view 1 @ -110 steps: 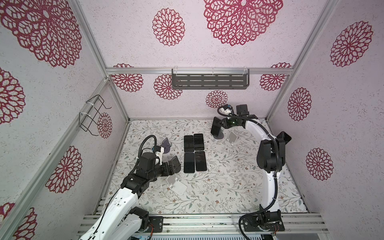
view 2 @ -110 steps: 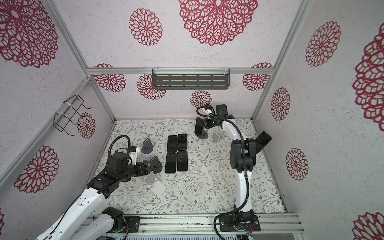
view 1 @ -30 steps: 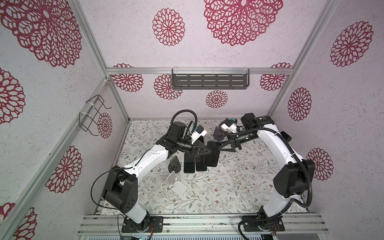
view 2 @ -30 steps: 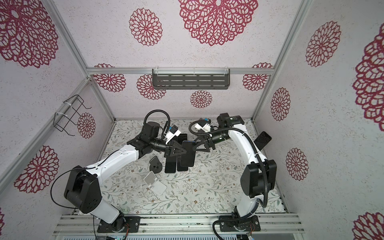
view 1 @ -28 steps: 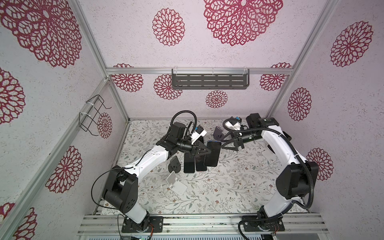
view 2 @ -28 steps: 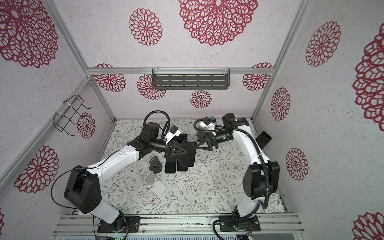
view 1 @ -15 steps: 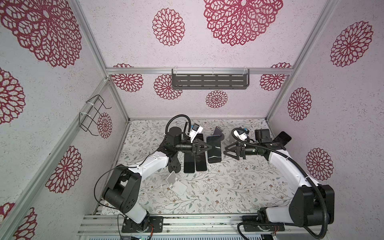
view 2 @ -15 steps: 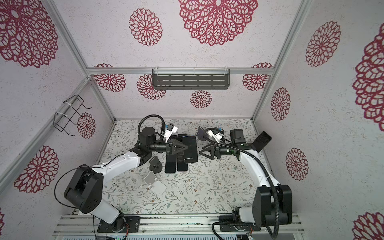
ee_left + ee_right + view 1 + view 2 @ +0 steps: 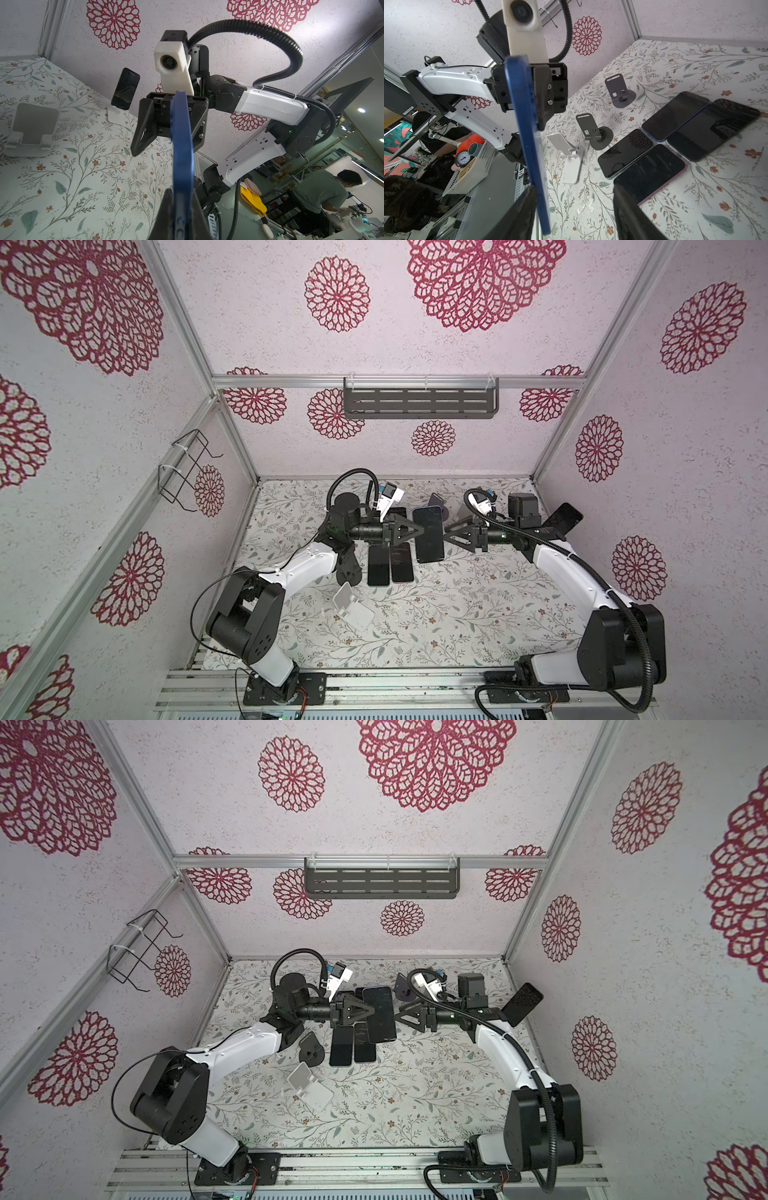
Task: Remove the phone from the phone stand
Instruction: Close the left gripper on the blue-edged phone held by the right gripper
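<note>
Floral paper covers the table (image 9: 478, 614), and pale walls with red rosettes close it in on three sides. My left gripper (image 9: 413, 531) is clamped on the phone (image 9: 429, 538), a blue-edged one. It grips one long edge and holds the phone in the air over the middle of the table, with the dark screen facing up in both top views. From the left wrist I see the fingers (image 9: 164, 214) pressed against both faces of it.

My right gripper (image 9: 446, 537) faces it from the opposite side with its jaws apart. In the right wrist view the phone's free edge hangs just beside one finger (image 9: 517, 216), and I cannot tell whether they touch.

Under the held phone, four flat phones (image 9: 675, 116) lie screen up on the table in a tight two-by-two block. Just beside that block stand two dark stands (image 9: 593, 133), with a white stand (image 9: 351, 608) nearer the front. A pale stand (image 9: 31, 124) sits behind my right gripper. Against the right wall a propped phone (image 9: 564, 519) leans upright on a corner stand (image 9: 116, 113).
</note>
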